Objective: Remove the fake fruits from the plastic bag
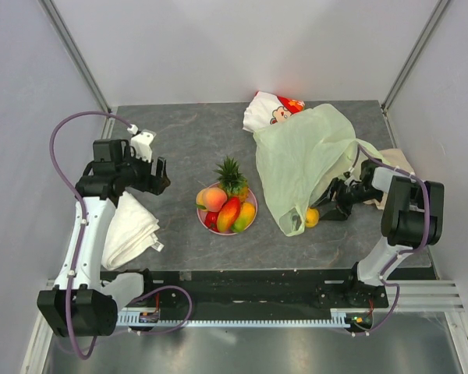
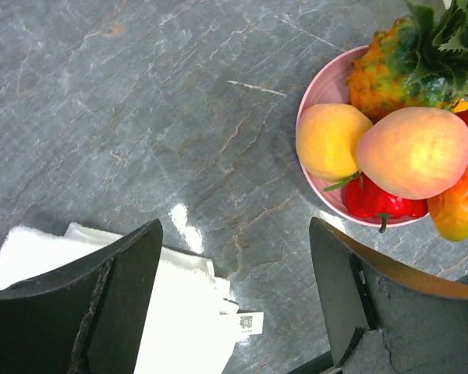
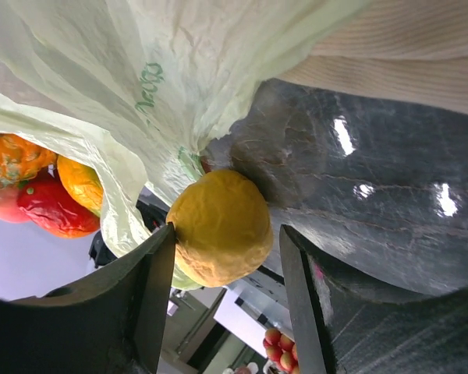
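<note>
Grey marbled table; other fruits heaped on pink plate; yellow fruit lies at plastic bag mouth; right gripper jaws apart, straddling it, not clamped; left gripper wide apart, empty. Step: grasping; next: squeeze, draw fruit clear of film.

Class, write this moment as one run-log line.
right gripper: straddling yellow fruit at plastic bag edge | left gripper: open, empty | pink plate: fruits piled

Bright, even overhead light; mostly sharp.
Glare spots on tabletop; white cloth blown out; plastic bag glows translucent.
</note>
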`<state>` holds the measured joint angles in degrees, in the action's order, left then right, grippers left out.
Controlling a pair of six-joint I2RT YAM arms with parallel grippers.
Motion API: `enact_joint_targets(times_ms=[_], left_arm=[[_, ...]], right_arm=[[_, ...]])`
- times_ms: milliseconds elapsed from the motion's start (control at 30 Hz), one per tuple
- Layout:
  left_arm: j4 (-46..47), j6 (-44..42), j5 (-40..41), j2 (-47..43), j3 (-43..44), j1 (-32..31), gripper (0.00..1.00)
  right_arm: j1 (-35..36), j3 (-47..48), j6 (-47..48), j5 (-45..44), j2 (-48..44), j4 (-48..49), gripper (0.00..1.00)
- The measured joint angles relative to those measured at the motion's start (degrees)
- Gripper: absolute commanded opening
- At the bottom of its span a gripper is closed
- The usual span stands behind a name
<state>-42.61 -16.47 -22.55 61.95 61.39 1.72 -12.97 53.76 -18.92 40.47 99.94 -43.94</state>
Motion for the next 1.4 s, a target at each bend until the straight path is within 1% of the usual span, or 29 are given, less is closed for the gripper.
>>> enact_joint_targets(times_ms=[167,267,300,333,433,467,500,600,733,800,867,933,967,1000,1100,1167,1200,1267,1400], left_arm=[[-0.6,-0.1,0.0,0.1,0.0,0.5,0.83],[-0.6,-0.1,-0.1,0.1,0.0,0.6,0.83],[-0.6,-0.1,-0.1,0.1,0.0,0.7,0.83],[-0.6,-0.1,-0.1,0.1,0.0,0.7,0.83],[-0.6,-0.1,-0.1,0.0,0.0,0.8,0.83],[-0.6,-0.1,-0.1,0.0,0.0,0.8,0.83],[-0.6,-0.1,-0.1,-0.1,0.0,0.8,0.83],[-0.6,-0.1,-0.1,-0.8,0.0,1.1,0.83],[-0.7,-0.1,-0.2,-1.7,0.0,1.4,0.83],[-0.7,-0.1,-0.5,-1.9,0.0,1.4,0.83],[-0.7,-0.1,-0.7,-2.0,0.0,1.4,0.83],[-0.6,0.0,-1.3,-2.0,0.0,1.5,0.83],[-0.6,0.0,-1.7,-2.0,0.0,1.5,0.83],[-0.5,0.0,-1.9,-2.0,0.0,1.5,0.83],[-0.4,0.2,-2.9,-2.2,-0.1,1.5,0.83],[-0.3,0.4,-3.5,-2.4,-0.4,1.5,0.83],[-0.3,0.5,-3.7,-2.5,-0.5,1.5,0.83],[-0.3,0.6,-4.1,-2.8,-0.7,1.5,0.83],[-0.2,0.9,-4.6,-3.2,-0.8,1.5,0.83]], right_arm=[[0.1,0.0,-1.1,1.6,1.0,1.2,0.59],[0.1,0.0,-1.5,1.9,1.0,1.4,0.64],[0.1,0.0,-1.6,1.9,1.0,1.4,0.68],[0.1,-0.2,-1.7,2.0,1.0,1.6,0.69],[0.1,-1.7,-2.4,2.0,1.0,1.9,0.69],[0.1,-2.5,-2.5,1.9,1.0,2.1,0.65],[0.1,-3.2,-2.6,1.9,1.0,2.3,0.56],[0.1,-5.2,-3.1,2.0,1.0,2.6,0.44],[-0.1,-3.8,-1.7,2.0,0.8,0.9,0.36],[-1.0,-1.0,0.3,2.2,-0.3,-1.7,0.32],[-2.6,3.1,3.1,2.4,-2.4,-5.2,0.31],[-3.7,7.8,6.1,3.1,-5.1,-7.9,0.34],[-4.1,10.0,7.6,3.5,-6.4,-9.2,0.44],[-4.2,12.0,9.1,3.8,-7.7,-10.1,0.51],[-3.9,14.2,12.8,4.0,-10.5,-12.2,0.59],[-3.2,12.8,14.4,3.7,-11.4,-13.4,0.64],[-2.8,11.4,14.8,3.2,-11.4,-14.0,0.71],[-1.6,7.6,14.8,1.6,-11.3,-14.6,0.76],[0.2,1.9,14.1,-0.4,-10.7,-15.7,0.76]])
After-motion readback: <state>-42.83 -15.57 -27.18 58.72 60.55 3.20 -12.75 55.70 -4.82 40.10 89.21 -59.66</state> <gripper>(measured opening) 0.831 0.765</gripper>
